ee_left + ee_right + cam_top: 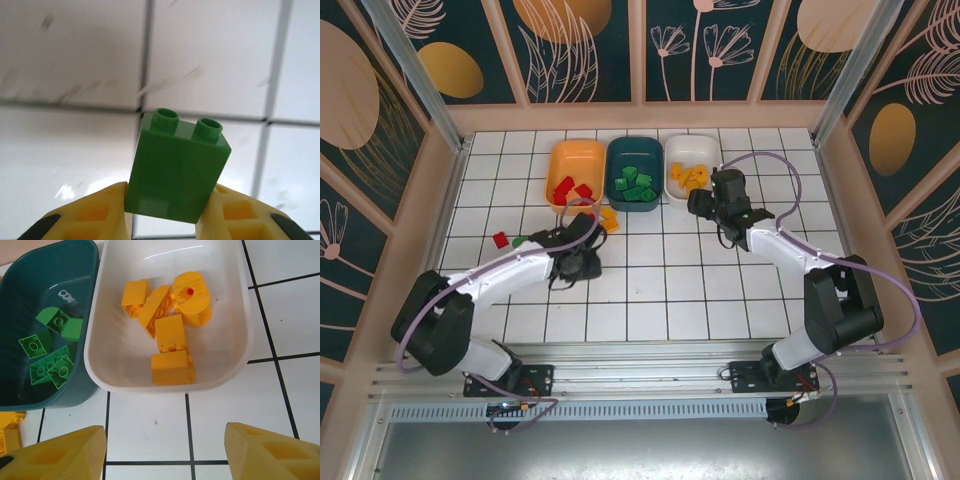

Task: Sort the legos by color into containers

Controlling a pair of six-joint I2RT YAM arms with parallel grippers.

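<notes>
Pinching a glossy green 2-stud lego (177, 175) upright, left pincer (167, 202); right pincer (165, 452) wide apart

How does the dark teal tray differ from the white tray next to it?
Colour: the dark teal tray is dark, the white tray pale. Contents: the dark teal tray holds green bricks, the white tray yellow-orange bricks. Place: the dark teal tray stands between the orange tray and the white tray, which ends the row. Both are shallow and round-cornered.

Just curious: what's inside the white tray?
Five yellow bricks lie in the white tray, one a round piece with a red mark. Anything beneath them is covered.
</notes>
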